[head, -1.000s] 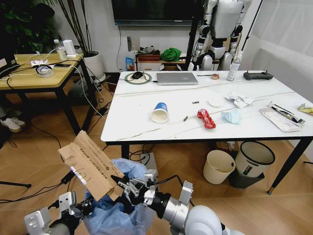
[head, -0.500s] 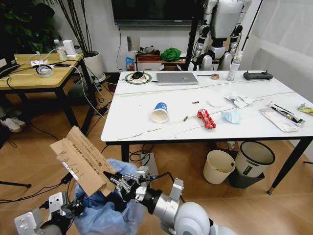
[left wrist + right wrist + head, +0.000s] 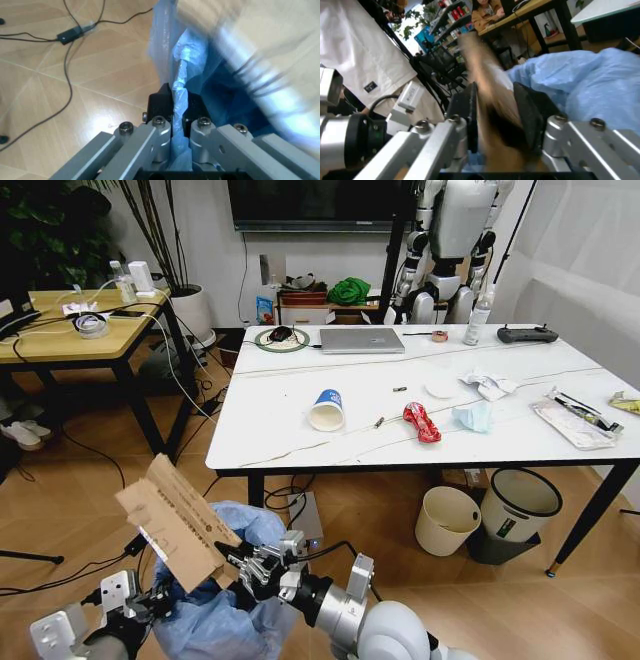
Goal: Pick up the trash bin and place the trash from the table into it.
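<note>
Two grippers work low down near the floor, in front of the table [image 3: 300,415]. The left gripper [image 3: 173,112] has its jaws pinched tight on the rim of the blue bag lining the bin [image 3: 215,620], holding it up at the near left. The right gripper [image 3: 232,557] is opening on the lower edge of the cardboard [image 3: 176,518], which stands tilted just above and to the left of it, over the bin's mouth. In the right wrist view the brown sheet runs straight between its two dark pads [image 3: 468,112], with the blue bag just behind.

Farther off, the rest of the trash lies on the table: a cup [image 3: 327,409] on its side near the left, a red wrapper [image 3: 421,421] and a mask [image 3: 474,416] towards the right, tissues [image 3: 488,384] beyond them, and a clear package [image 3: 577,420] at the far right.
</note>
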